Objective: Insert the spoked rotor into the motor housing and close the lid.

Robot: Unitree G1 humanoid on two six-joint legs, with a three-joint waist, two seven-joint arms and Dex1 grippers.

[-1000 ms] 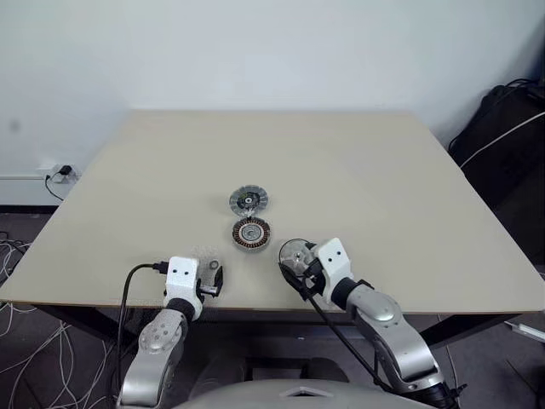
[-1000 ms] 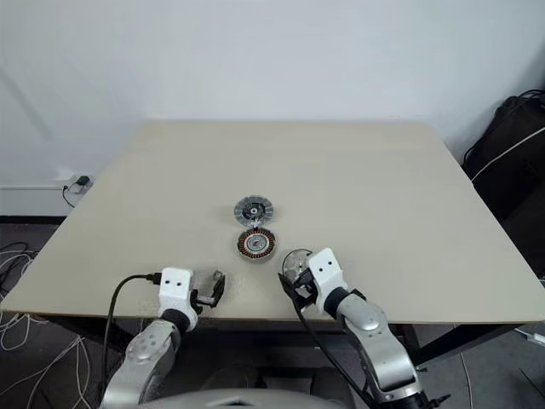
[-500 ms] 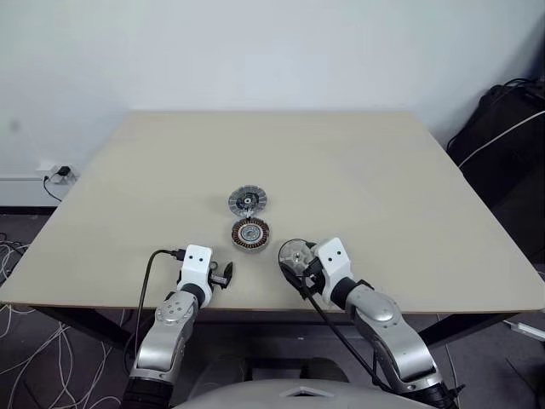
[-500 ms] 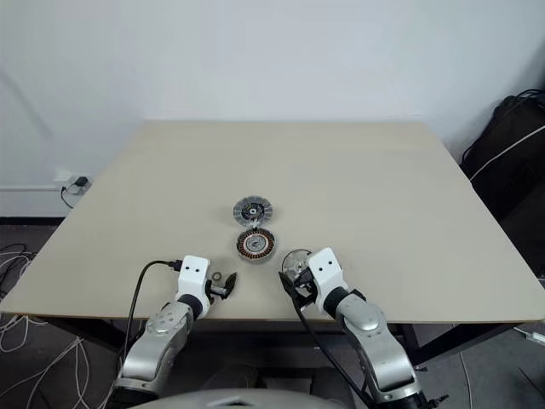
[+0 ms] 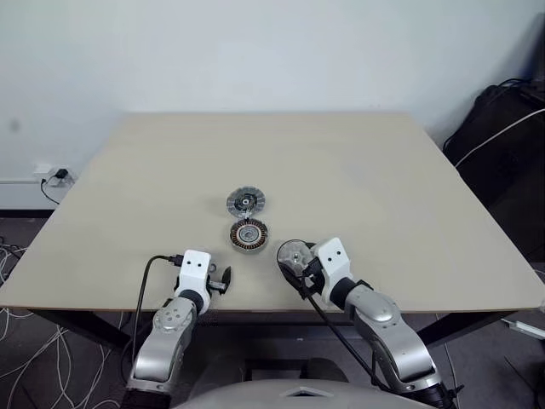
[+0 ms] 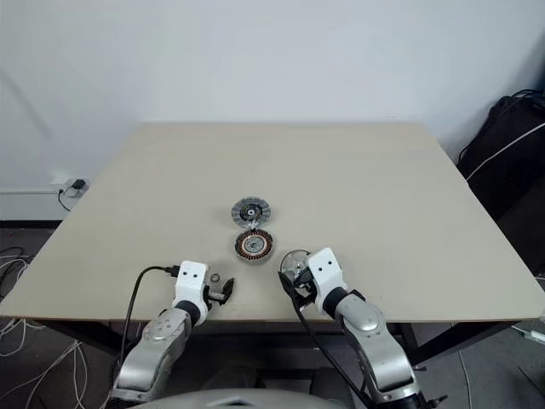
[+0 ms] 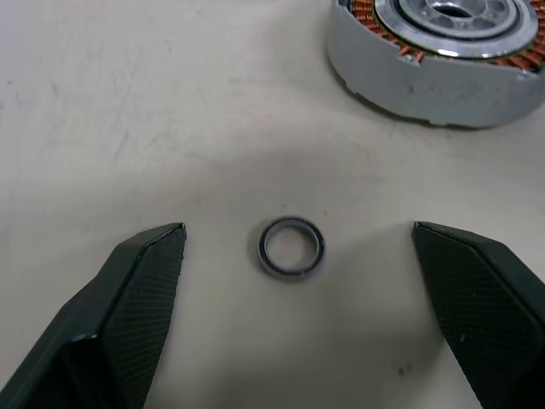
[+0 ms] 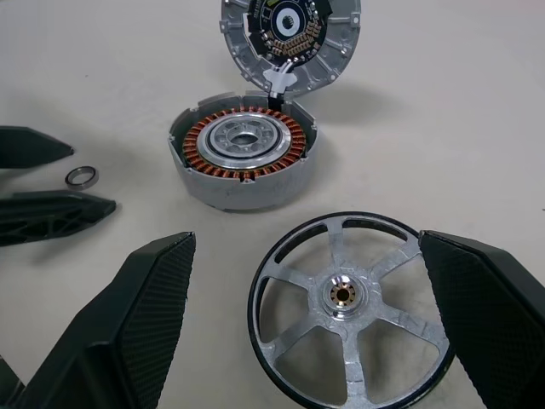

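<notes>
Left eye view: on the pale table (image 5: pixel 358 170) three round parts sit well in from the side edges, towards the near edge. The lid (image 5: pixel 245 203), a grey disc with a dark centre, lies farthest from that edge. The motor housing (image 5: pixel 249 234), ringed with copper windings, sits just on the near side of it. The spoked rotor (image 5: pixel 294 254) lies nearer the edge still, off to the right of the housing and apart from it. The right gripper (image 5: pixel 288 264) reaches in over the near edge around the rotor, and the left gripper (image 5: pixel 223 279) sits over the same edge further left. Left wrist view: the left fingers (image 7: pixel 140 290) stand spread wide, holding nothing, with a small dark ring (image 7: pixel 291 248) flat on the table between them — touching neither. Right wrist view: the right fingers (image 8: pixel 136 315) are spread wide too, and the rotor, silver spokes inside a black rim, lies flat between them; whether it touches the finger beside it cannot be told. Beyond it the housing stands open, its copper ring showing, and the lid leans tilted right behind it.
</notes>
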